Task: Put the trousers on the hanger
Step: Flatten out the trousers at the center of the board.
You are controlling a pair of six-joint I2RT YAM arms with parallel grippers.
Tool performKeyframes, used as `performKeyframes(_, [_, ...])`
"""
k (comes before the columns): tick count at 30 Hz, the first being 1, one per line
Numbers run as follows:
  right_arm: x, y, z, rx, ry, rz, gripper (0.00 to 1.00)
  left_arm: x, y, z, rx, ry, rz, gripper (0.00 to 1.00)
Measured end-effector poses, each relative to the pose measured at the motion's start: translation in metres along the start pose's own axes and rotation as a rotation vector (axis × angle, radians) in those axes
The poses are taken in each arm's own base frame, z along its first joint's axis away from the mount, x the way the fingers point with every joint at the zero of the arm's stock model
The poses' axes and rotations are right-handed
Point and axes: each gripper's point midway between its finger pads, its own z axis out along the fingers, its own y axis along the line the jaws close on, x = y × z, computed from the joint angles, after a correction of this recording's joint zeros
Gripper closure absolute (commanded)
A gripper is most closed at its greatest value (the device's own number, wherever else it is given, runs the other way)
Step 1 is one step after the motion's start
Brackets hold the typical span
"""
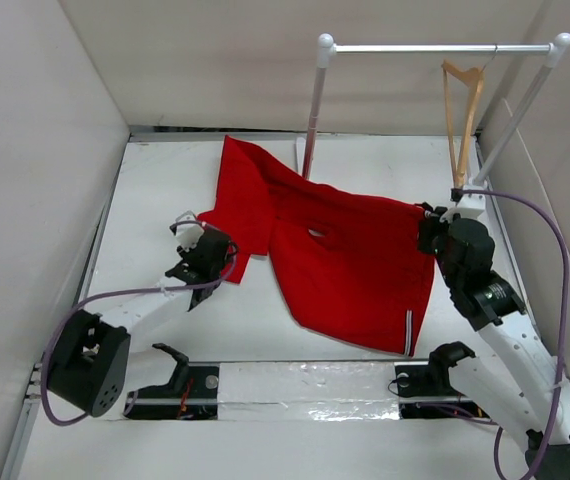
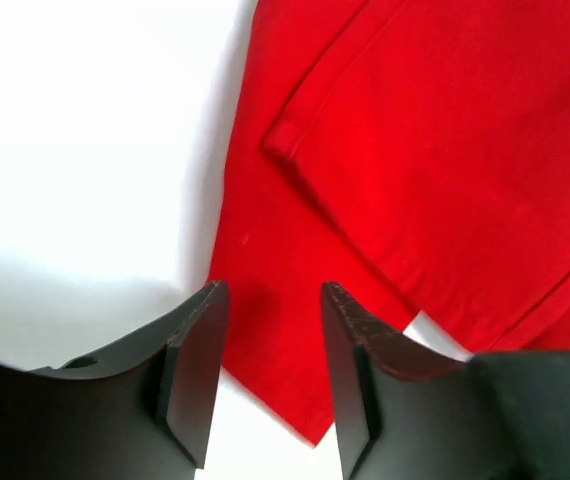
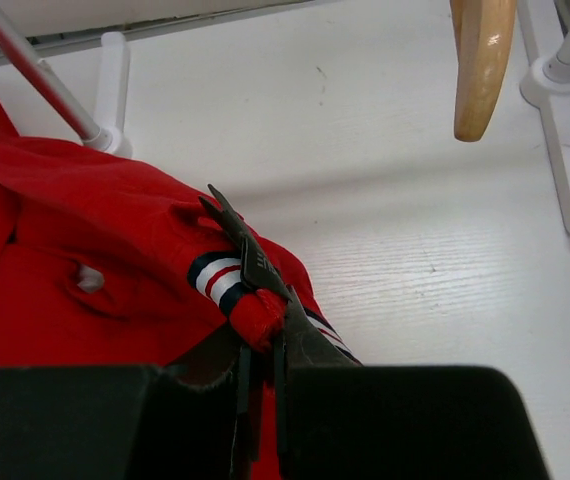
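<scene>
Your right fingers [image 3: 310, 350] are pinched tight on the striped waistband of the trousers [image 1: 355, 260], with that corner held up off the bench [image 1: 245, 320]. The rest of the red cloth drapes away to their left and lies spread on the bench. The hanger [image 1: 462, 110] hangs on the rail [image 1: 435, 47], above and beyond those fingers, clear of the cloth. Your left fingers [image 2: 200, 340] are partly open and hold nothing. A trouser edge lies just ahead of and under their tips; I cannot tell if they touch it.
</scene>
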Motion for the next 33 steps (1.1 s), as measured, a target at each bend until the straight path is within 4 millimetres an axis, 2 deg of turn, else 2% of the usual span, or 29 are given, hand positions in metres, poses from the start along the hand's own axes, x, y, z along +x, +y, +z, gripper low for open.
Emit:
performKeyframes(4, [0.004,0.001,0.0,-0.008,0.01,-0.007,1.0,-0.014,-0.019,0.02,-0.016,-0.005,-0.005,0.65])
performKeyframes(7, [0.006,0.001,-0.001,-0.015,0.01,-0.009,1.0,-0.016,-0.036,0.039,-0.019,0.003,-0.003,0.66])
performKeyframes(13, [0.006,0.003,-0.002,-0.034,0.009,-0.011,1.0,-0.003,-0.037,0.058,-0.053,0.042,0.031,0.69])
performKeyframes(17, [0.006,0.004,-0.002,-0.036,0.011,-0.012,1.0,-0.006,-0.042,0.061,-0.052,0.041,0.029,0.68])
performKeyframes(22, [0.007,0.004,-0.002,-0.037,0.012,-0.015,1.0,-0.004,-0.038,0.057,-0.046,0.04,0.017,0.59])
performKeyframes(27, [0.008,0.005,0.0,-0.039,0.017,-0.017,1.0,0.005,-0.027,0.055,-0.06,0.053,0.02,0.6])
performKeyframes(33, [0.006,0.007,0.001,-0.049,0.008,-0.013,1.0,0.006,-0.027,0.055,-0.062,0.055,0.02,0.62])
